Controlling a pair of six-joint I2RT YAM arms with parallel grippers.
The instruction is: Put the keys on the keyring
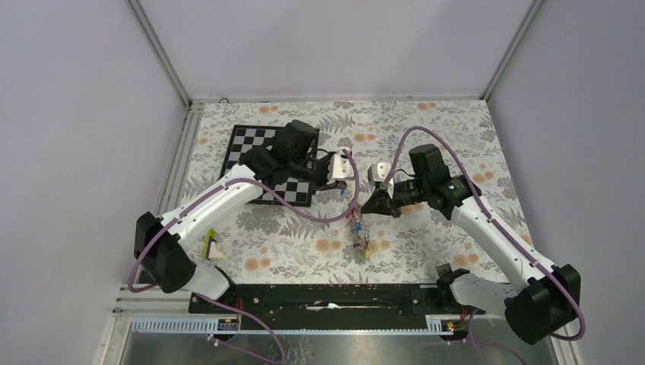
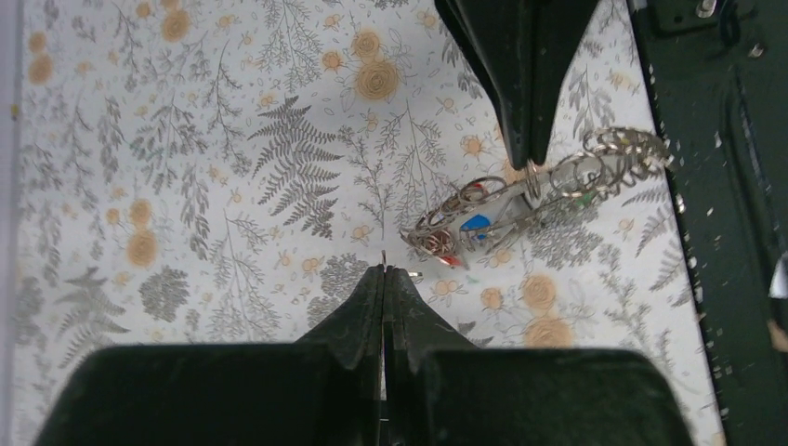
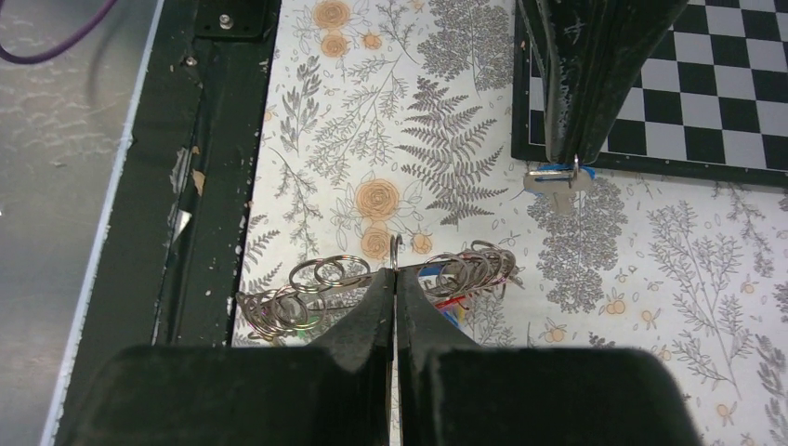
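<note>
- I see a black-and-white chessboard (image 1: 247, 144) lying flat at the far left of the bench cloth (image 1: 426, 125).
- The bench cloth is pale, printed with grey ferns and orange flowers.
- A small yellow-and-white piece (image 1: 212, 249) sits on the cloth near its left near corner; I cannot tell what it is.
- A black rail (image 1: 342, 296) runs along the cloth's near edge, scuffed and flecked with pale chips in my wrist views.
- Plain grey walls (image 1: 327, 46) close in the far side and both flanks, with metal posts (image 1: 160, 53) at the far corners.
</note>
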